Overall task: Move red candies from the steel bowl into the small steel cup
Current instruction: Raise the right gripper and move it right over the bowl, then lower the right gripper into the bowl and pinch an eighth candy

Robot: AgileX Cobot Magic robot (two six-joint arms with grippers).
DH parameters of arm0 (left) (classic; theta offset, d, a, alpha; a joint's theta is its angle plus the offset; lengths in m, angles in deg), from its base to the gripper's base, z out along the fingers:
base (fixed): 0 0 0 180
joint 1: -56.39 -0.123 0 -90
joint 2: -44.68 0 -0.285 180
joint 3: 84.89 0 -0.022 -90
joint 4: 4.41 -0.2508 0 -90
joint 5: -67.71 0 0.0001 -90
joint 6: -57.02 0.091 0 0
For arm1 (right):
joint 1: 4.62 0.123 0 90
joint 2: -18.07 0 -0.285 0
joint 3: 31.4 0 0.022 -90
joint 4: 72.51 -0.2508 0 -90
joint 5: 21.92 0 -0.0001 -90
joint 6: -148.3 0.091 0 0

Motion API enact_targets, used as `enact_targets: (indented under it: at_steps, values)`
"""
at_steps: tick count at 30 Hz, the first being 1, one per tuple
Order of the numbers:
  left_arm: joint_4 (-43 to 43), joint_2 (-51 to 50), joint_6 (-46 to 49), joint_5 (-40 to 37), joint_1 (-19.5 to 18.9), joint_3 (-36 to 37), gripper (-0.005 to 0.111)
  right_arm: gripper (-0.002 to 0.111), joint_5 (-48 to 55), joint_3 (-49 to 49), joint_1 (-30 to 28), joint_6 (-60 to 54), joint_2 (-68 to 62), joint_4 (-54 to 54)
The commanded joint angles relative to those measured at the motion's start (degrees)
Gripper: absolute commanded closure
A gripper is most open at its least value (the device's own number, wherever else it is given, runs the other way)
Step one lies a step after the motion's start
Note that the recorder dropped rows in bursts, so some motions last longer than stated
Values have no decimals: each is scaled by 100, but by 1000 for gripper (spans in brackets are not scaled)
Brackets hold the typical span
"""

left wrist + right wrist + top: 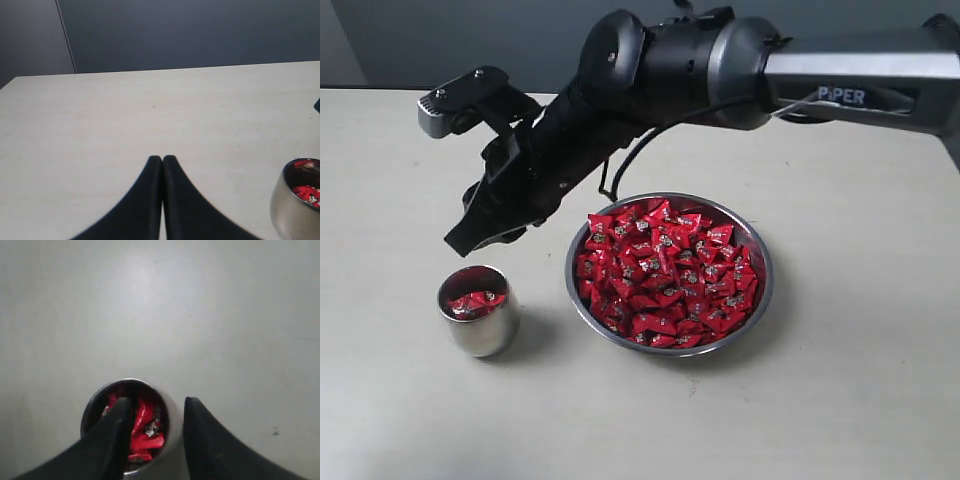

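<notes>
— How do the finishes read on your feed?
— I see the small steel cup (480, 335) as polished metal, mirror-bright. The steel bowl (760, 250) is the same shiny steel. The red candies (665, 270) have glossy wrappers.
— And the counter?
— The counter (860, 390) is pale, smooth and matt. The left gripper (162, 159) and right gripper (157, 402) look matt black; I can't tell plastic from rubber.
</notes>
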Motion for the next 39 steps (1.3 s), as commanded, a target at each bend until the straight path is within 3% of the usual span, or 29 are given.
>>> enact_targets:
  at_steps: [1, 3, 5, 8, 13, 19, 31, 39]
  values:
    - [13, 26, -6, 9, -3, 22, 106, 74, 131, 27, 2, 521, 333, 866]
    - [13, 26, -6, 9, -3, 22, 106, 75, 283, 27, 2, 1053, 426, 1562]
    - [13, 26, -6, 9, -3, 22, 106, 84, 272, 27, -48, 1552, 490, 2104]
    - [13, 26, -6, 9, -3, 22, 106, 99, 380, 27, -357, 1630, 505, 2008]
    - [13, 26, -6, 9, -3, 22, 106, 99, 986, 15, -871, 1630, 505, 1968]
    - [13, 26, -6, 9, -3, 22, 106, 99, 991, -309, -1220, 1630, 588, 1763]
    - [13, 26, -6, 9, -3, 22, 106, 99, -255, -2113, -1797, 1630, 1453, 1612]
    - [13, 26, -6, 9, -3, 22, 106, 99, -843, -2662, -2117, 1674, 1523, 1777]
